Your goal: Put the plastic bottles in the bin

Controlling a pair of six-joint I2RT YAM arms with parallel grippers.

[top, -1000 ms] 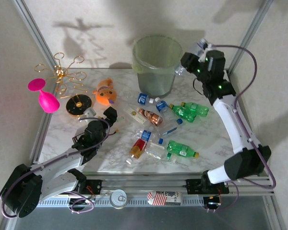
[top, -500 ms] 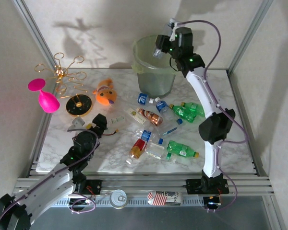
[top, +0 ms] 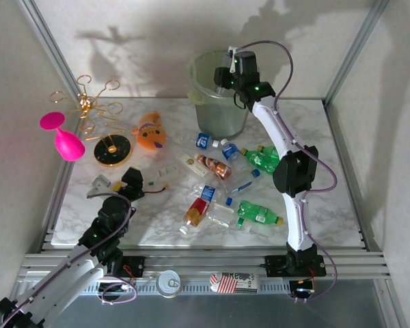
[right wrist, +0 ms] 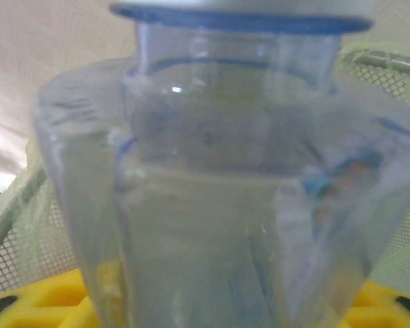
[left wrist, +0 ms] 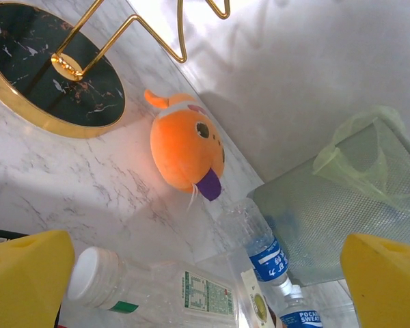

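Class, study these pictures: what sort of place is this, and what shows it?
Probably a robotics lab test cell: a marble-patterned table boxed in by aluminium framing, two robot arms bolted at its edge, and staged plastic bottles beside a bin.

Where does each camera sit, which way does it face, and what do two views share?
Top external: above and behind the bases, looking down on the table; left arm and right arm show, right tool over the bin.
Left wrist: low over the marble, facing the orange plush; its yellow fingers at the bottom corners.
Right wrist: close up on a clear bottle; yellow pads below.
Shared: top and left wrist both show plush and bin.
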